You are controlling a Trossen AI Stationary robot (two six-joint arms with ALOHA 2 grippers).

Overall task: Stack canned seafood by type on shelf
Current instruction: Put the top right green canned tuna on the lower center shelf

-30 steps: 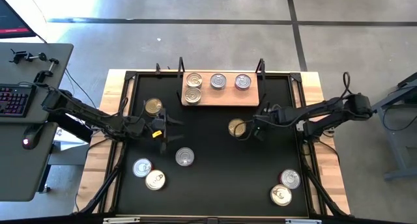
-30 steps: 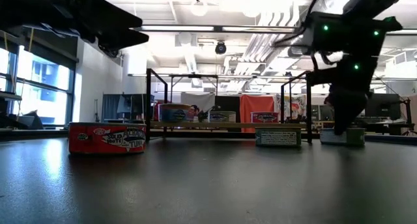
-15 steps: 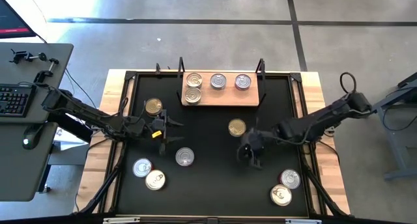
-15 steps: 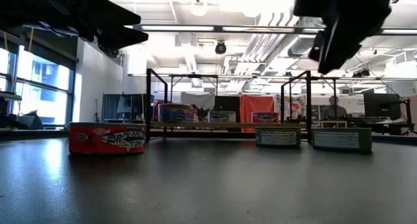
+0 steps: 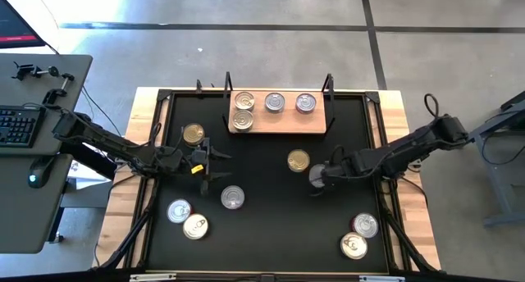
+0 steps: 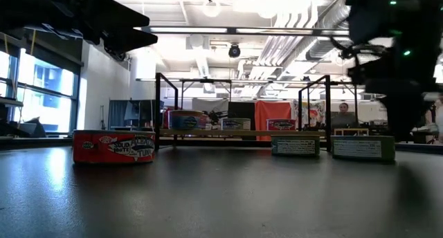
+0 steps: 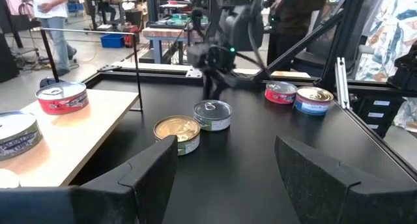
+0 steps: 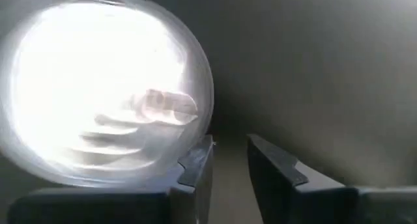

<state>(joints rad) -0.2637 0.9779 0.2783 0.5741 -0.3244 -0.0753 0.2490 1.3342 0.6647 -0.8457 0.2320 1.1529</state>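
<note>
The shelf point(image 5: 279, 118), a light-wood board on a black wire frame, carries several tins standing on their flat bases. More tins stand on the black mat: a gold-lidded tin point(image 5: 299, 160) and a silver-lidded tin point(image 5: 318, 174) side by side near the middle. My right gripper point(image 5: 328, 177) is low beside the silver tin point(image 8: 104, 87), on its right-edge side, fingers almost together. My left gripper point(image 5: 207, 161) hovers open over the mat between a gold tin point(image 5: 193, 134) and a silver tin point(image 5: 232, 197); its fingers point(image 7: 153, 172) point at the middle pair. My right gripper comes at the silver tin from above, slanting in from the table's right. One fingertip point(image 8: 197, 160) stands right at the lid's rim point(image 8: 207, 129). I cannot tell whether it touches the rim. The tin sits flat on the mat.
Two tins point(image 5: 179, 211) point(image 5: 195, 226) stand near the mat's near-left corner, two more point(image 5: 365, 225) point(image 5: 353, 245) near its near-right corner. The shelf's upright black posts point(image 5: 328, 84) rise at the far edge. Bare mat lies between the middle pair and the near edge.
My right gripper rose off the spot beside the gold tin, swung toward the near edge, then came back down on the right-edge side of the silver tin. That tin, covered by the gripper a second ago, now shows uncovered and has moved toward the near edge.
</note>
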